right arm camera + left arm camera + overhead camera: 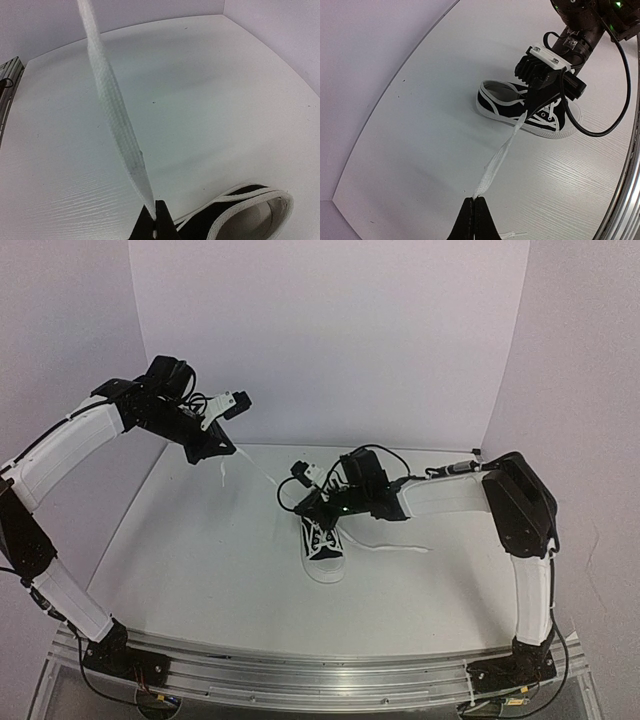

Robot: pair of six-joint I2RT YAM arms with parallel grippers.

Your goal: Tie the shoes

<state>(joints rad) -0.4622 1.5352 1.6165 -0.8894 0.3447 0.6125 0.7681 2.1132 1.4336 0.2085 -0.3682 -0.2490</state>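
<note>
A small black sneaker [322, 540] with a white toe cap sits mid-table, toe toward the arm bases. One white lace [255, 470] runs taut from it up and to the left. My left gripper [222, 452] is raised at the back left, shut on that lace's far end. In the left wrist view the lace [502, 150] stretches from the closed left gripper [474, 199] to the shoe [510, 107]. My right gripper [305, 502] hovers just above the shoe's heel opening, shut on the same lace [117, 125] close to the shoe [240, 215]; its closed tips [157, 206] pinch the flat band.
A second lace [395, 547] lies loose on the white table [200, 570], trailing right from the shoe. The lace's short free tail [512, 234] dangles by the left fingers. White walls enclose the back and sides; a metal rail [320, 670] lines the near edge.
</note>
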